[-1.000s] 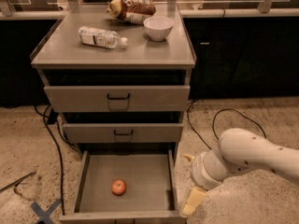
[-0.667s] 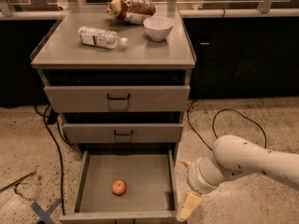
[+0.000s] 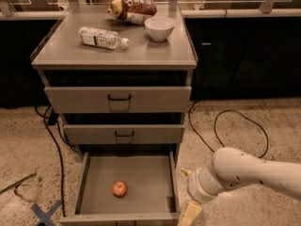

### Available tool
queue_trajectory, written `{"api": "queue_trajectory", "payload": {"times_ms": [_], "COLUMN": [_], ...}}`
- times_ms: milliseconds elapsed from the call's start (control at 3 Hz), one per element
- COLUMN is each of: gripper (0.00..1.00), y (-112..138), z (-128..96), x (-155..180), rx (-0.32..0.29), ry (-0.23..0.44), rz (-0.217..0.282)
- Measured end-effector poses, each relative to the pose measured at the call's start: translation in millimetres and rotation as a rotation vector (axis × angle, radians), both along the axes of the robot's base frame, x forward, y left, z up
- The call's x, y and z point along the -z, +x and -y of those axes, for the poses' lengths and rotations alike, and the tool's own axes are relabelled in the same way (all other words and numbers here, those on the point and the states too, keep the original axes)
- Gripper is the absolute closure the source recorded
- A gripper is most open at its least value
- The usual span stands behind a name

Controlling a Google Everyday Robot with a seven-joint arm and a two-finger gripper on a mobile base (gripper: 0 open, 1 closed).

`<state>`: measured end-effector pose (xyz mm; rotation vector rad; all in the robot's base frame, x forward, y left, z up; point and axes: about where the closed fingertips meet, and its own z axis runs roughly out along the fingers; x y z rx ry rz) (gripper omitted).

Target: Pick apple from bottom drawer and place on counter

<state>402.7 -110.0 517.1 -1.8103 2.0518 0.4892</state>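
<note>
Camera view: the gripper [image 3: 185,196] hangs low, just outside the right wall of the bottom drawer [image 3: 146,178], its fingers [image 3: 189,214] spread apart and holding nothing. The apple [image 3: 119,189] lies on the drawer floor, left of centre, well apart from it. Reaching in, a finger could catch that wall, or nudge the round apple into rolling. Since the earlier frame the arm has sunk slightly; the apple has not moved.

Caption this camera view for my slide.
Small red-orange apple in open grey metal bottom drawer; robot's gripper outside its front corner.
</note>
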Motion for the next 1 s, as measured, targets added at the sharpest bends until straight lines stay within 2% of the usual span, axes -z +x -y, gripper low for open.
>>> {"api": "queue_trajectory", "payload": {"times_ms": [333,667,1000], "gripper": [0.0,0.0,0.0], "y": [-4,-2,2], "z": [-4,-21,-53], "x": [78,153,224], "rx": [-0.021,-0.039,-0.062], "ry": [0.011,0.014,0.037], "rz": [-0.005,0.004,0.04]}}
